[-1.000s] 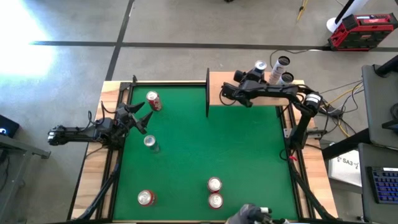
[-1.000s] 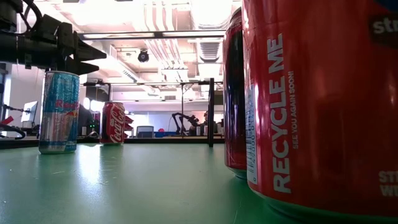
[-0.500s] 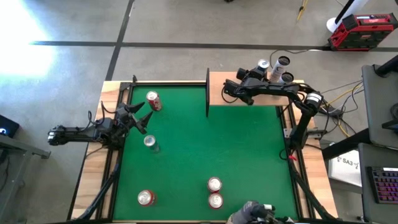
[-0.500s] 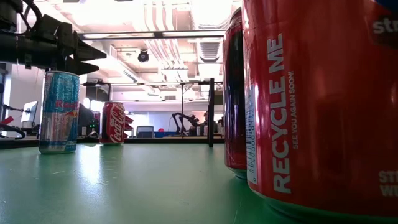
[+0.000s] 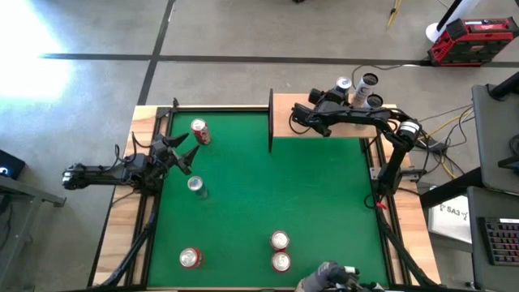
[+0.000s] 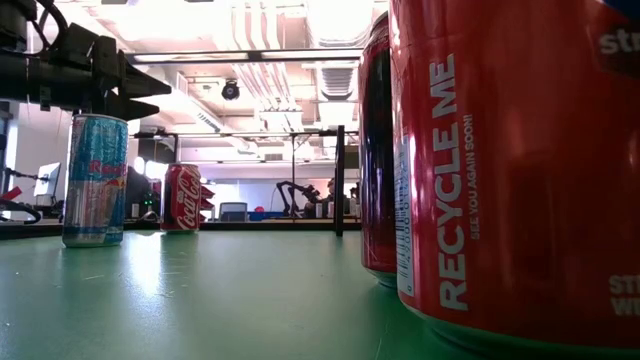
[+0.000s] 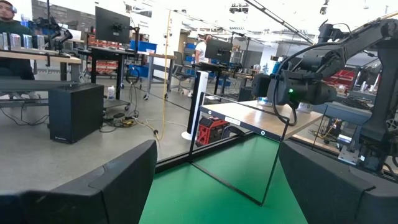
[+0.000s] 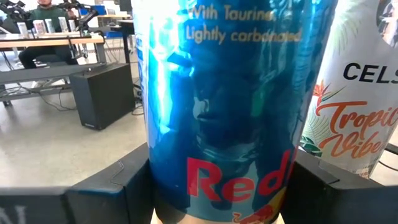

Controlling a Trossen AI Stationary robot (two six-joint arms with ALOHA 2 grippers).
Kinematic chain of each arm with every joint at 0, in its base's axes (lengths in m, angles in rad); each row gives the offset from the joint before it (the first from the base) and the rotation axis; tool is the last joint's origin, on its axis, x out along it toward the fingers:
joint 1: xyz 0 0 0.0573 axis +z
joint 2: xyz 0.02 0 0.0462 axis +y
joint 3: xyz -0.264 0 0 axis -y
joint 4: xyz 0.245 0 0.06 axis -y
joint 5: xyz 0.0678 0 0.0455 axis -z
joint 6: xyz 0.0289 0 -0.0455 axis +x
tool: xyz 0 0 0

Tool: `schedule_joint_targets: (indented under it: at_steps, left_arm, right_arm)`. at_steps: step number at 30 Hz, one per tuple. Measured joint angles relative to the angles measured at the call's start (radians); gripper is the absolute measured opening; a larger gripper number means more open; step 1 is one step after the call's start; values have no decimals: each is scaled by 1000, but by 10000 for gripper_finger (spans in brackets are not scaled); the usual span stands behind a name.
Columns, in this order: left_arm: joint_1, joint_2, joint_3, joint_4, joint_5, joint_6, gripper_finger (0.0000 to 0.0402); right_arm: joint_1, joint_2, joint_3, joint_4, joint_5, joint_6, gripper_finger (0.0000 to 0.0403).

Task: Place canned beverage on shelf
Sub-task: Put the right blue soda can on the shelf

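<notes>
My right gripper (image 5: 338,94) reaches over the light-wood shelf (image 5: 324,128) at the table's far right and is shut on a blue Red Bull can (image 8: 217,124), whose silver top shows in the high view (image 5: 343,84). A white Celsius can (image 8: 354,106) stands right beside it, one of two cans on the shelf's far end (image 5: 371,89). My left gripper (image 5: 183,151) is open and empty at the table's left edge, between a Coke can (image 5: 199,131) and another Red Bull can (image 5: 195,186). My right gripper pinches the blue Red Bull can by its side wall (image 8: 163,180), one finger (image 8: 112,186) on each side. The fingers come about level, slanting from the table's left. The can is upright. Its base is hidden, so I cannot tell whether it rests on the shelf.
A black post (image 5: 270,122) stands at the shelf's left edge. Three red cans stand near the table's near edge (image 5: 190,258) (image 5: 280,240) (image 5: 281,261), and two of them fill the low view (image 6: 500,150). Part of a person (image 5: 326,278) shows at the near edge.
My right gripper has shifted a little toward the table's far right corner with the blue can, which stays upright.
</notes>
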Motion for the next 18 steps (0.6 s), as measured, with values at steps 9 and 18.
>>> schedule_joint_targets:
  at_steps: [9, 18]
  left_arm:
    - [0, 0, 0, 0, 0, 0, 324]
    - [0, 0, 0, 0, 0, 0, 324]
  right_arm:
    - [-15, -1, 0, -2, -3, 0, 242]
    - [-15, -2, 0, -3, -6, -1, 242]
